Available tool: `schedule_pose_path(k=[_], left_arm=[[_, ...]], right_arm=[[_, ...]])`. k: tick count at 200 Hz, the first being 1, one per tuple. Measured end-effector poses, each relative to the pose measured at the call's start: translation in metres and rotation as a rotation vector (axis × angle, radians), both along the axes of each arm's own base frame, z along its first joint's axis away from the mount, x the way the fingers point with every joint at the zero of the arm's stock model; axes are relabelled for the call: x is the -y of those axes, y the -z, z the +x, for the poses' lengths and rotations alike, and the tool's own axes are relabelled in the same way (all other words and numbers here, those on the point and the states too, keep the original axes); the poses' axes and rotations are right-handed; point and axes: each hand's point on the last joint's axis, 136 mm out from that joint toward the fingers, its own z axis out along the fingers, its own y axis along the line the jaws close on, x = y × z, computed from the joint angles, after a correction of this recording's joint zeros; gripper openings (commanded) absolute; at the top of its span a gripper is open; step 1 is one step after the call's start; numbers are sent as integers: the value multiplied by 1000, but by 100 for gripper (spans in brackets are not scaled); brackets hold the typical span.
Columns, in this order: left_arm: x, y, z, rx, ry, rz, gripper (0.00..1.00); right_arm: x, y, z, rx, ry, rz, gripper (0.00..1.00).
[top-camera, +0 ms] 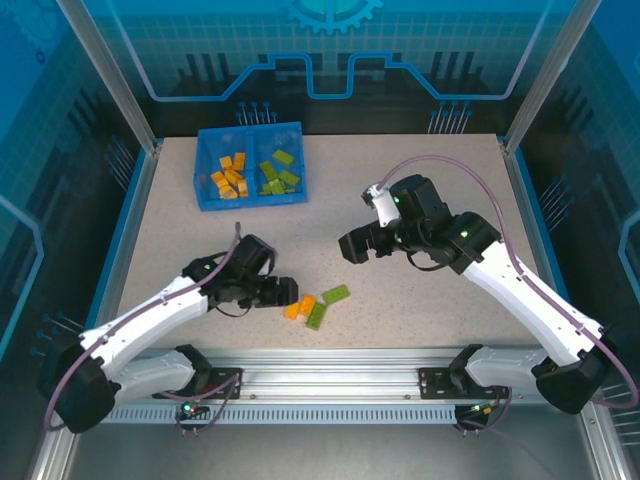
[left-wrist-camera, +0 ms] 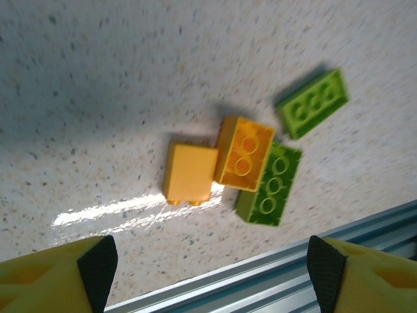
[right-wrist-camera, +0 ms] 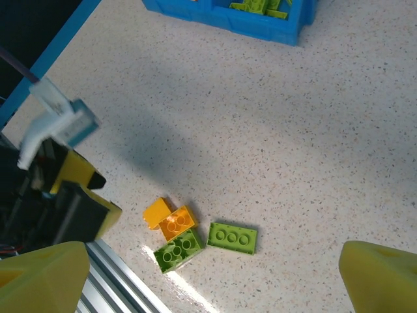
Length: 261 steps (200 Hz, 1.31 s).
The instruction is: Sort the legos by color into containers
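Four loose legos lie in a cluster near the table's front edge: two orange bricks [top-camera: 291, 310] [top-camera: 307, 303] and two green ones [top-camera: 316, 316] [top-camera: 336, 294]. In the left wrist view an orange brick [left-wrist-camera: 190, 173] lies on its side, touching a hollow-side-up orange one [left-wrist-camera: 244, 153], which rests against a green brick [left-wrist-camera: 269, 184]. Another green brick [left-wrist-camera: 312, 102] lies apart. My left gripper [top-camera: 283, 291] [left-wrist-camera: 212, 274] is open just left of the cluster, holding nothing. My right gripper [top-camera: 353, 246] [right-wrist-camera: 212, 280] hangs open above the table, right of centre. The blue bin [top-camera: 250, 201] holds orange bricks on its left side and green on its right.
An aluminium rail [left-wrist-camera: 273, 274] runs along the table's near edge, right beside the cluster. The bin's front wall [right-wrist-camera: 247, 25] shows at the top of the right wrist view, with bare table between it and the bricks. Enclosure posts stand at the back corners.
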Motion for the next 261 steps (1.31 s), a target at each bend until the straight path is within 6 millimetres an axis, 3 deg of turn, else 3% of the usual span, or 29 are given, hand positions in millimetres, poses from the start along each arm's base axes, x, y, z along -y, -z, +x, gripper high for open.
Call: schedule_pose_path(k=[61,92,166,221,261], left_arm=[[7,59,-18,-134,97,210,70],[6,77,-17,-161,103,261,67],[12,88,2,-120,103,291,56],[5,88,4,-108,83,327,25],[11,79,16,-47,43,291,18]], right_arm=[[-3,6,3,-29,5,7,100],[-2,8,3,-36,13,7,100],[1,8,4,-39,26,11,100],[-2,11,-2,-67,-5,25,100],[-17,29,-15,-182,-94,36,100]])
